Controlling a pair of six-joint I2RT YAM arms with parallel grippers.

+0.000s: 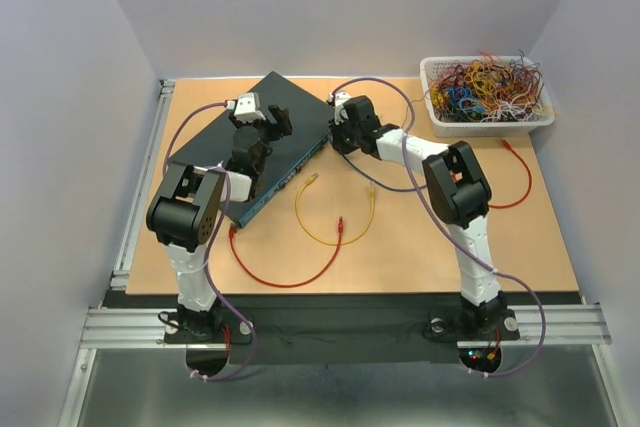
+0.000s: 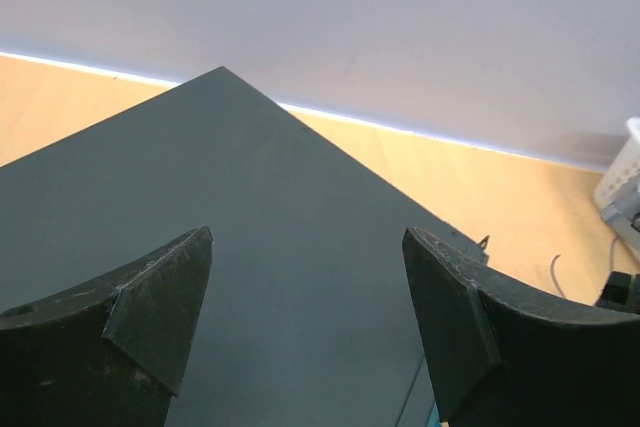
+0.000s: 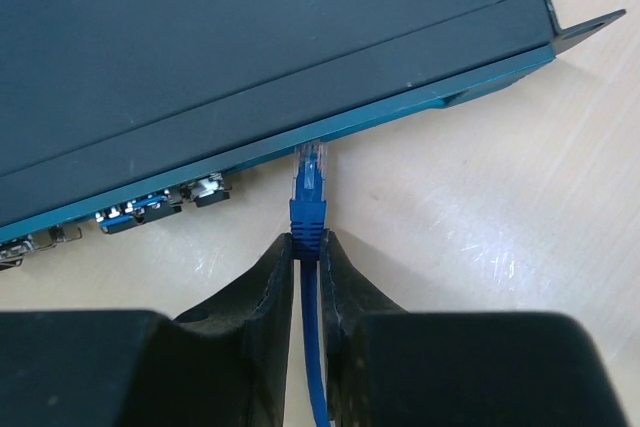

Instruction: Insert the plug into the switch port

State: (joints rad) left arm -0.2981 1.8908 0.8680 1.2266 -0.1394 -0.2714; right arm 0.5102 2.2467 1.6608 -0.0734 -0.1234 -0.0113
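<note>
The dark teal switch box (image 1: 262, 127) lies slanted at the back left of the table. My right gripper (image 3: 307, 243) is shut on the blue plug (image 3: 309, 199), just behind its boot, with the blue cable running back between the fingers. The plug's clear tip meets the lower edge of the box's narrow front face (image 3: 400, 107). The switch port there is hidden behind the tip. More sockets (image 3: 207, 190) show in a row to the left. My left gripper (image 2: 308, 237) hangs open over the box's flat top (image 2: 250, 247), holding nothing. In the top view the right gripper (image 1: 336, 131) is at the box's front right end.
A white mesh basket (image 1: 487, 119) of coloured wires stands at the back right. A yellow cable (image 1: 335, 237) and a red cable (image 1: 285, 282) loop on the table in front of the box. Another red cable (image 1: 522, 187) lies by the right arm.
</note>
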